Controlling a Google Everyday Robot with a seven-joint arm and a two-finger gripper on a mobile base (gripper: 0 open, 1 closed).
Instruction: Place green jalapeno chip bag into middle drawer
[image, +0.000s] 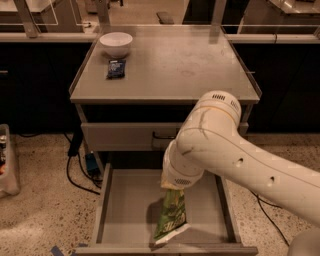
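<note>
Arm (240, 160): a bulky white arm reaches in from the right and low corner. Its rounded wrist hangs over the open drawer and blocks most of my view of what is under it.
Cabinet (175, 65): a grey metal cabinet with a flat top, standing behind and above the gripper on a speckled floor (45, 215).
Middle drawer (125, 205): pulled right out toward me, straight below the gripper. The floor is plain grey with low side walls, and it is bare to the left of the gripper.
Upper drawer front (120, 136): closed, just behind and above the gripper. Its dark handle (162, 135) is partly hidden by the wrist.
Green jalapeno chip bag (171, 217): inside the middle drawer, hanging straight down from the gripper. It stands nearly upright with a slight tilt. Its top is tucked under the wrist, and its pale bottom edge is above the drawer floor near the front wall, right of centre.
Cables (75, 165): dark cords trail over the floor, to the left of the gripper and outside the drawer.
Bowl (116, 43): white, at the back left corner of the cabinet top, well apart from the gripper, up and to its left.
Blue packet (116, 68): small and dark, lying flat just in front of the bowl, also well away from the gripper.
Gripper (171, 188): directly under the wrist, above the drawer and at the top of the bag.
Grip: it is clamped on the bag.
</note>
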